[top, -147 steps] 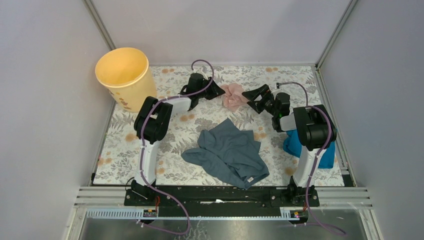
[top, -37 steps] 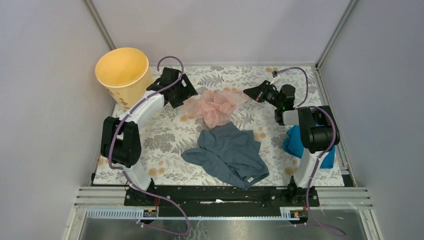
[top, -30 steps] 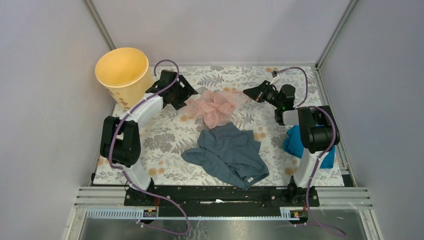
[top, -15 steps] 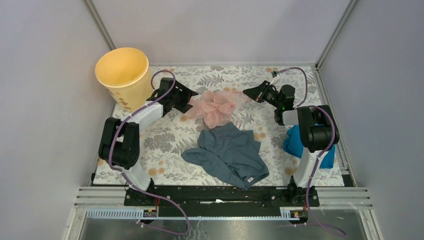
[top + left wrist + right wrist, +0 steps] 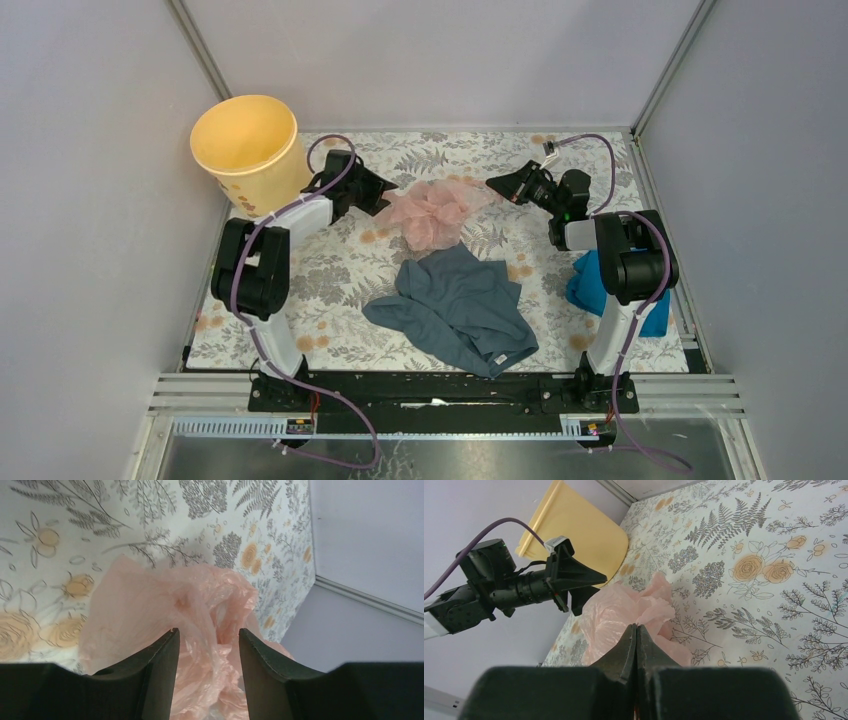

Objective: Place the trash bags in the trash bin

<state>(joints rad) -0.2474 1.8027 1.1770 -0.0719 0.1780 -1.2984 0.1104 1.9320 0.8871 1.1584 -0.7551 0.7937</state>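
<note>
The pale-pink trash bag [image 5: 432,215] lies crumpled on the floral mat, at the back middle of the top view. My left gripper [image 5: 388,195] is at the bag's left edge. In the left wrist view its jaws [image 5: 208,631] stand partly apart, with folds of the pink film [image 5: 140,605] between them. My right gripper [image 5: 492,185] is at the bag's right corner, where the film stretches out to its tip. In the right wrist view it is shut [image 5: 636,626] on the bag [image 5: 614,612]. The yellow-orange trash bin [image 5: 245,150] stands upright at the back left, just behind the left gripper.
A grey-blue garment [image 5: 455,305] is spread on the mat in front of the bag. A bright blue folded cloth [image 5: 590,285] lies by the right arm. Grey walls close in the back and both sides of the mat [image 5: 330,285].
My left gripper has slid left onto the bag's left edge, and its jaws have narrowed around the film. The right arm has risen a little, and its gripper has shut on the bag.
</note>
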